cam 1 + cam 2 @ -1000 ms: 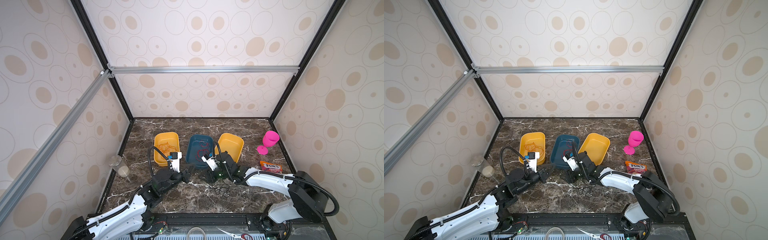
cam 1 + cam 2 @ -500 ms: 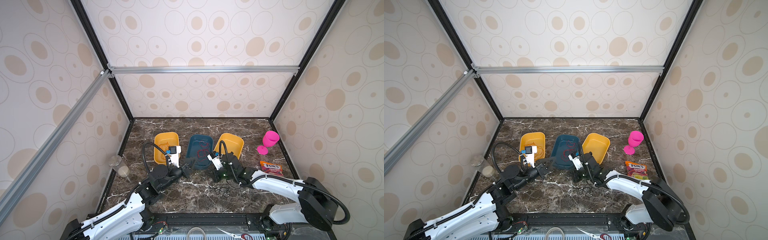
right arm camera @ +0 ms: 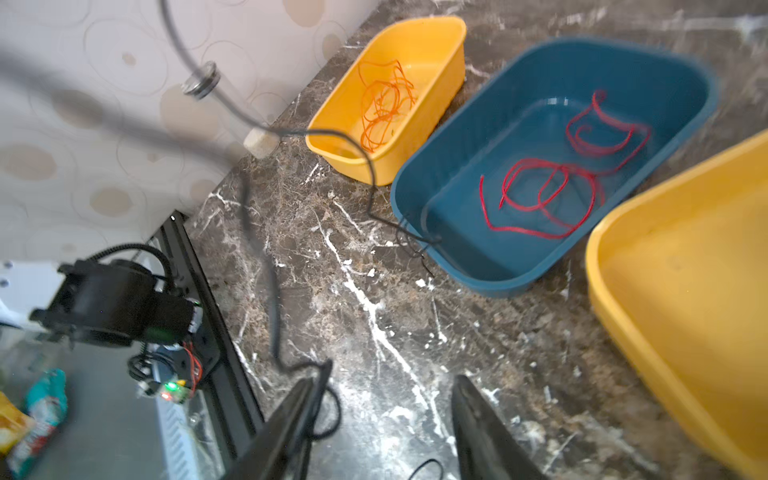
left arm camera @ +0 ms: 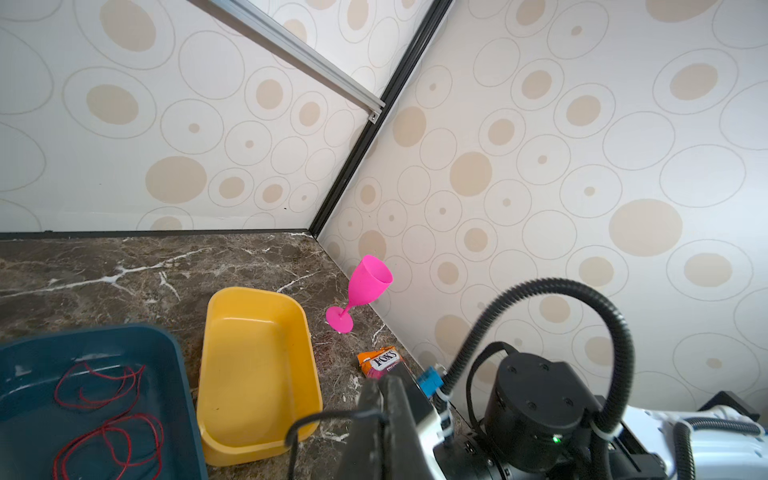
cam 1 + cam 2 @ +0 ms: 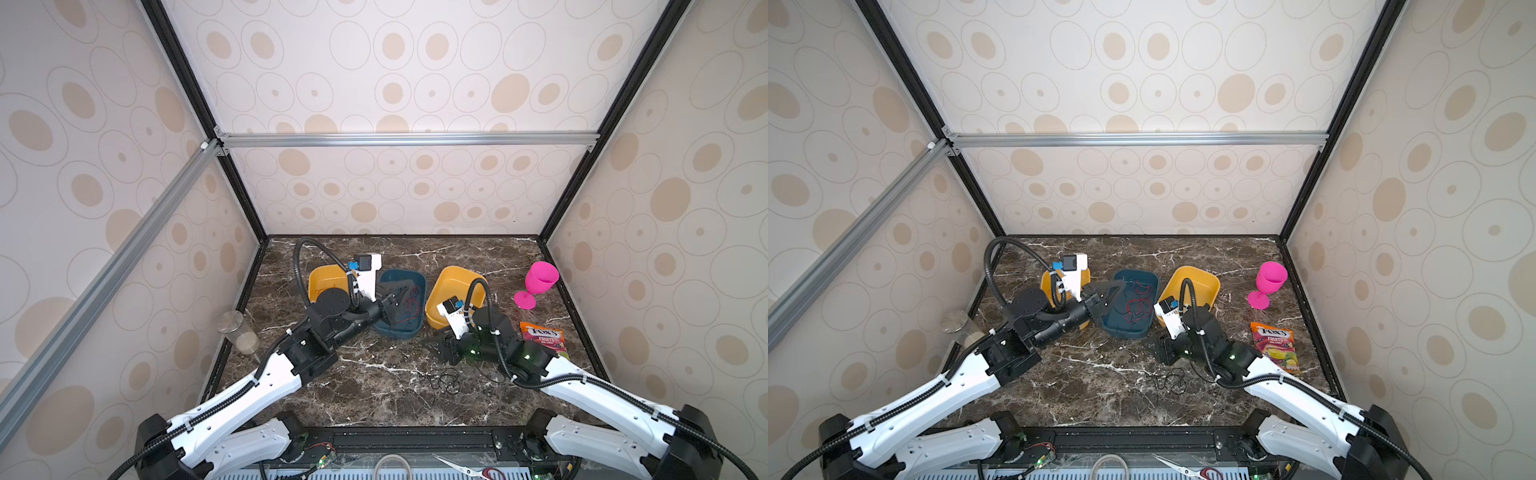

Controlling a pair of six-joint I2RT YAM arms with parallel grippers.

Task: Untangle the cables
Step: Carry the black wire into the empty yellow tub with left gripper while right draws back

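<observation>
Three cables on my screens. Orange cable (image 3: 384, 106) bunched in left yellow tray (image 3: 440, 54). My left gripper (image 5: 1121, 284) pressed together, pinching strand of black cable (image 4: 305, 419), hovering over blue tray (image 5: 1125, 332). Red cable (image 3: 544, 187) looped inside blue tray. Rest of black cable coiled on marble table (image 5: 374, 399) near front edge, just beside my right gripper (image 3: 386, 386), fingers spread, well above marble. Right yellow tray (image 5: 451, 282) just behind that gripper.

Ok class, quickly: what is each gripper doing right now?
Left gripper: shut, pinching a black cable.
Right gripper: open, holding nothing.
</observation>
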